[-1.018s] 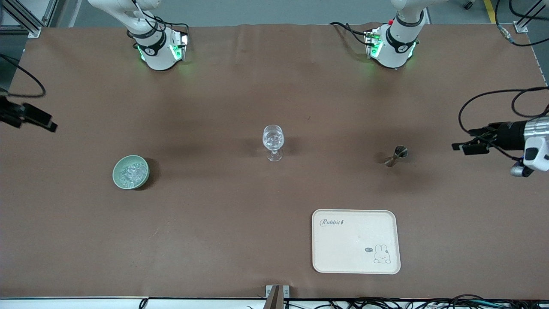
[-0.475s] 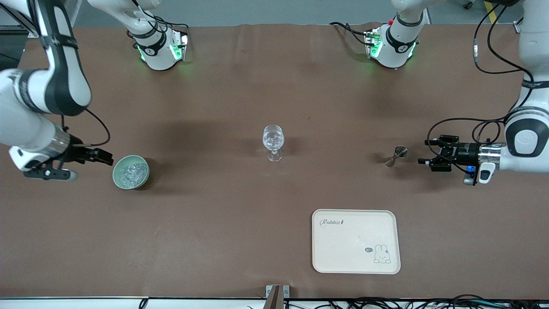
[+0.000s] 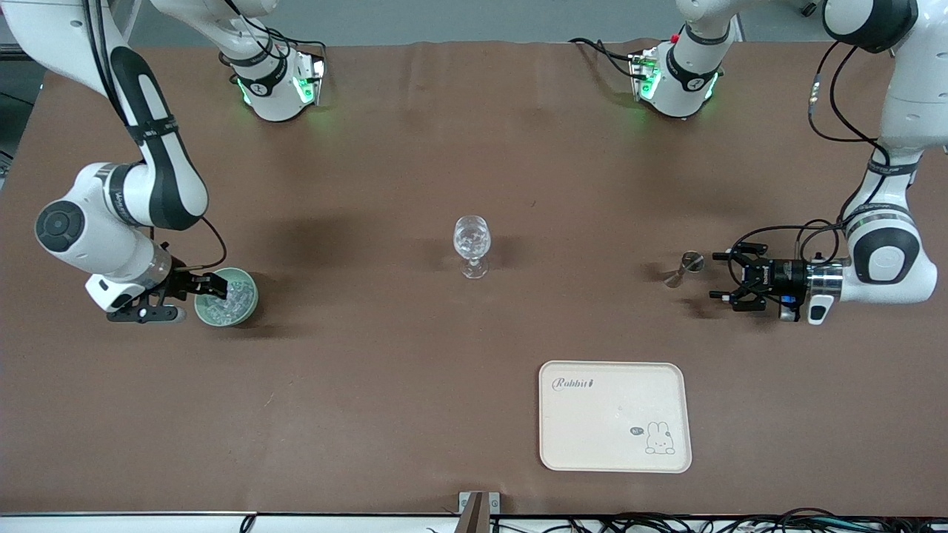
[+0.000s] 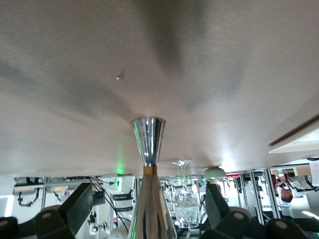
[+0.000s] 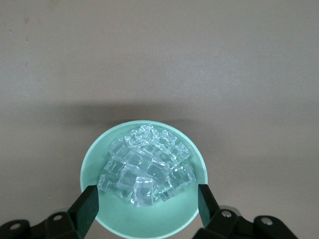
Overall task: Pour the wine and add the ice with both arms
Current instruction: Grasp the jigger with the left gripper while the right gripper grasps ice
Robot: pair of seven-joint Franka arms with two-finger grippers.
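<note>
Now the right hand [image 3: 215,285] is hovering wide over the bowl [image 3: 244,302] holding the ice [image 5: 145,167], while the left hand [image 3: 715,276] is gaping wide beside the jigger [image 3: 683,268] on the table [image 3: 415,385].

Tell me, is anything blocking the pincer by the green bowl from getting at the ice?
Nothing visible. The right pincer hangs open at the rim of the green bowl, one finger to each side, and the ice lies heaped and uncovered just ahead of it.
</note>
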